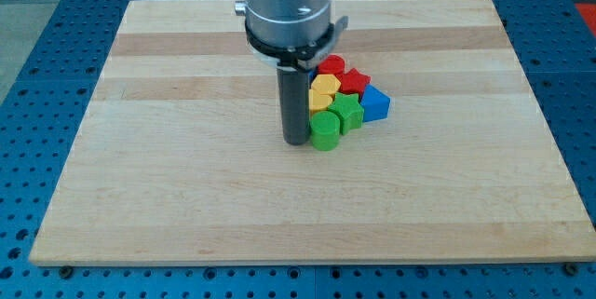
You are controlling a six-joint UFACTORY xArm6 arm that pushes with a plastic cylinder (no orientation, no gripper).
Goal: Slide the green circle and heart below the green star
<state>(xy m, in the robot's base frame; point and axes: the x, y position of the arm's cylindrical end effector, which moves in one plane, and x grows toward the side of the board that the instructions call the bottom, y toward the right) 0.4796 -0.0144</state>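
The blocks sit in one tight cluster right of the board's centre. The green star [349, 111] is in the middle of it. The green circle [325, 132] lies just below and left of the star, touching it. A yellow hexagon [324, 85] sits above and left of the star, with another yellow block [318, 102] under it. My tip [296, 141] is down on the board at the green circle's left side, close against it. The rod hides part of the yellow blocks' left edges.
A red block [332, 64] and a red star [355, 80] top the cluster. A blue block [376, 103] is at its right. The wooden board [186, 178] lies on a blue perforated table [37, 20].
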